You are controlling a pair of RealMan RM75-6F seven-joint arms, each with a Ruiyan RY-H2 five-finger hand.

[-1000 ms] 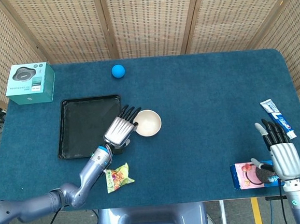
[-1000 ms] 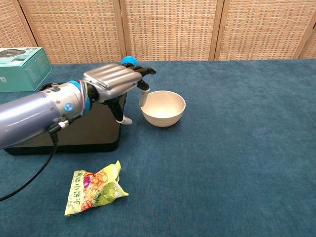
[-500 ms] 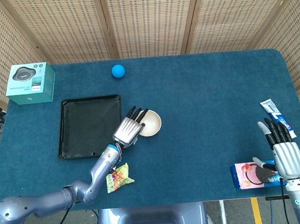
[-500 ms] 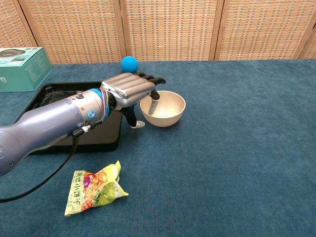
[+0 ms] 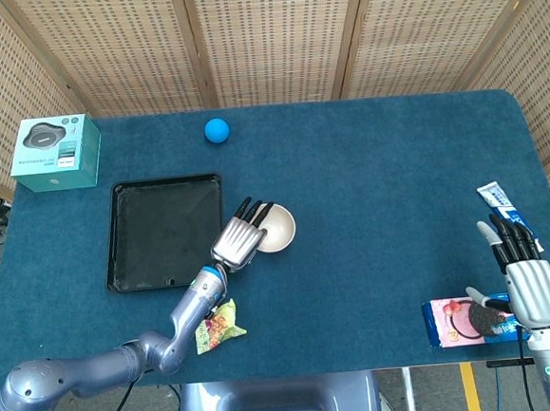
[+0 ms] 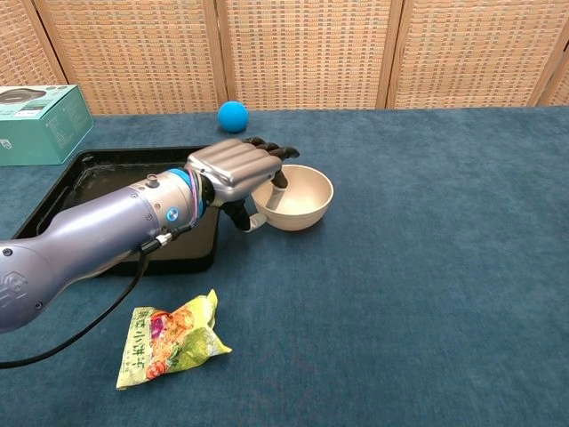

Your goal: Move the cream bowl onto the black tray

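The cream bowl stands upright on the blue table, just right of the black tray. My left hand is at the bowl's left rim. Its fingers reach over the rim into the bowl and the thumb presses the outer wall, so it grips the rim. The tray holds nothing. My right hand shows only in the head view, at the table's near right corner, fingers spread and holding nothing.
A blue ball lies behind the tray. A teal box sits at the far left. A snack bag lies near the front edge. A pink box and a toothpaste tube lie by my right hand.
My left hand moved right from the tray's edge to the bowl, dipped its fingers inside and brought the thumb against the outer wall. The bowl has barely shifted.
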